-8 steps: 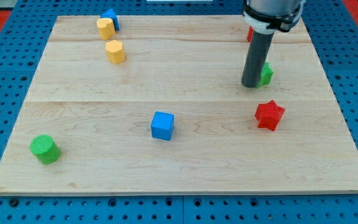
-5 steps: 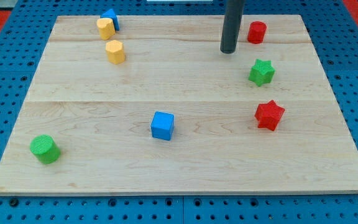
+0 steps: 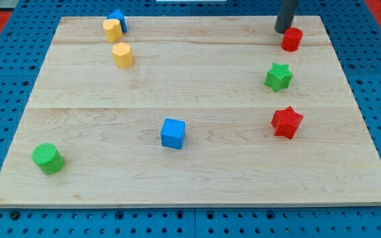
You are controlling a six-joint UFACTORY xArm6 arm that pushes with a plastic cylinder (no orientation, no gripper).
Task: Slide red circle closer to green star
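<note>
Tip behind the red circle, push toward the green star barely begun

Taking the green star as landmark and working from the view's bottom upward: a green cylinder lies far to its lower left near the board's bottom edge, a blue cube sits below and left of it, and a red star rests just below it. Above the green star, apart from it and slightly to the view's right, stands the red circle, a small ridged red cylinder, upright near the board's top edge. My tip sits at its upper left, touching or nearly so. The rod has no pincer, so there is no jaw state to give. I judge a clear gap is left to close, so most of the slide remains.
</note>
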